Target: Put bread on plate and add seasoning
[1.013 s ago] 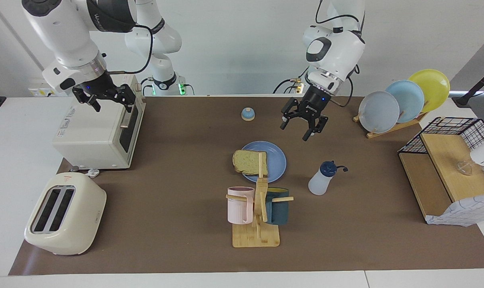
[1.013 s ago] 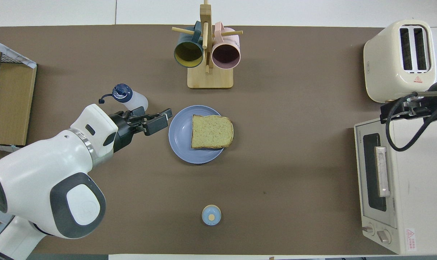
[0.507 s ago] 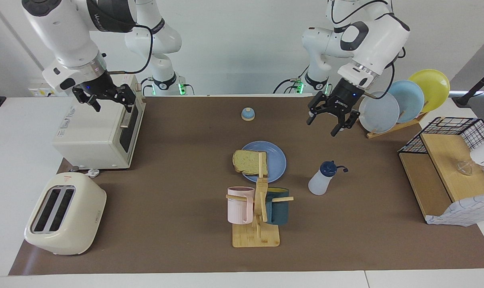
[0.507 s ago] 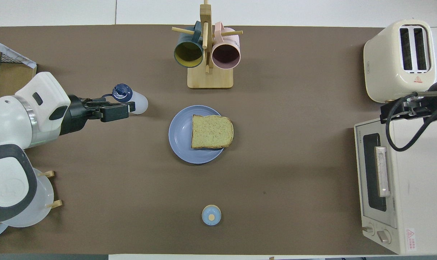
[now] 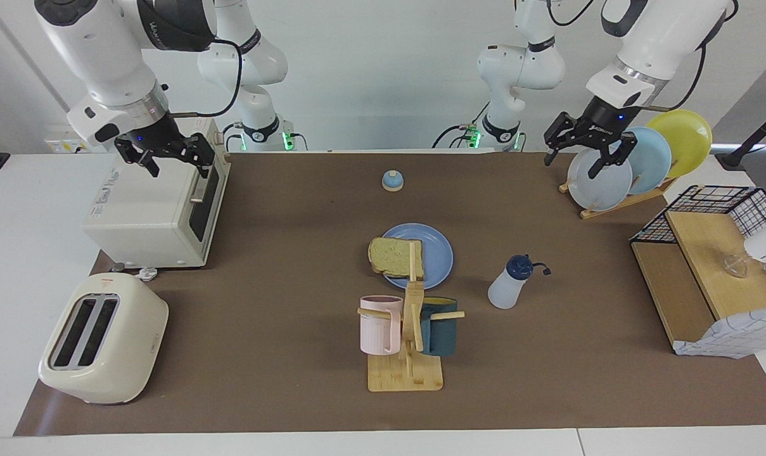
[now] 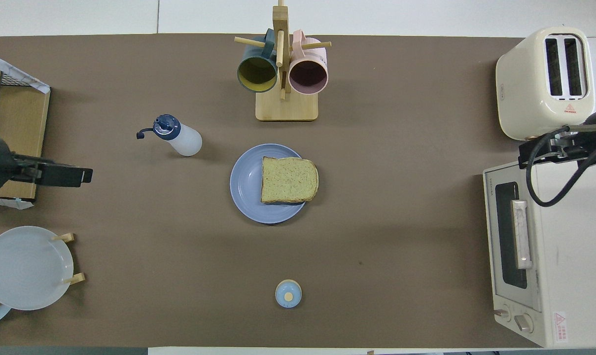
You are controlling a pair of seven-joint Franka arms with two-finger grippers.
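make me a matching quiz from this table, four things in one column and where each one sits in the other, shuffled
Things:
1. bread
2. seasoning bottle
3. pink mug
4. bell

Places:
A. hanging on the wooden mug stand
B. standing on the mat beside the plate, toward the left arm's end
C. alone on the mat, nearer to the robots than the plate
D. lying on the blue plate

Pairs: 1-D, 2-B, 3-A, 4-C

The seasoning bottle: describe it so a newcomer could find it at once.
Start at the blue plate holding the bread mid-table. Beside it, toward the left arm's end, stands the seasoning bottle. It alone is translucent white with a navy cap.
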